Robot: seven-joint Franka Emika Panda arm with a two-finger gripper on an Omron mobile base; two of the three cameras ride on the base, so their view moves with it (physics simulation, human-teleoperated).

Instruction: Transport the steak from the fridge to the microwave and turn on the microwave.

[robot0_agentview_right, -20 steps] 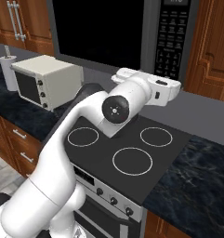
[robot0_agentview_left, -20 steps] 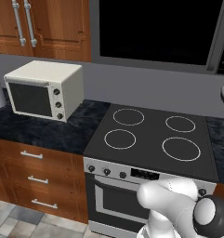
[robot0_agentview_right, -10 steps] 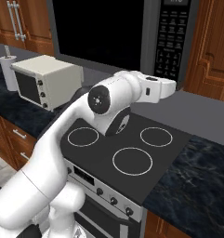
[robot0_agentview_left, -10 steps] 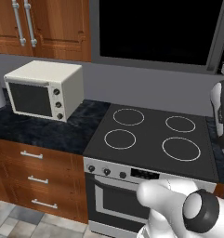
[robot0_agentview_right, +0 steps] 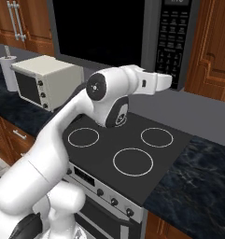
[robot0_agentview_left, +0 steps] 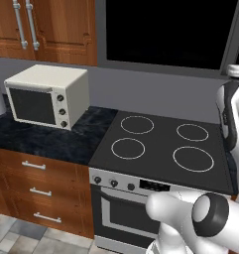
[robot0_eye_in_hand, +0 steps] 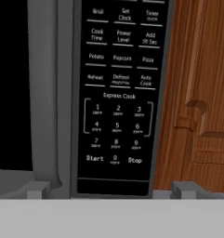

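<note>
The microwave is built in above the stove, its dark glass door shut in a grey frame. Its black control panel faces the hand camera, with the Start key low on the left of the keypad. My gripper stands open just in front of the panel's lower edge, its fingertips wide apart with nothing between them. Seen from the right base, the gripper is level with the bottom of the panel. The steak and the fridge are out of view.
A black four-ring stove lies under the microwave. A cream box oven with knobs stands on the dark counter to the left. Wooden cabinets flank the microwave on the right, and drawers sit below the counter.
The arm's elbow has swung left and upward while the hand stayed near the microwave's control panel, rising slightly. The gripper has stayed empty.
</note>
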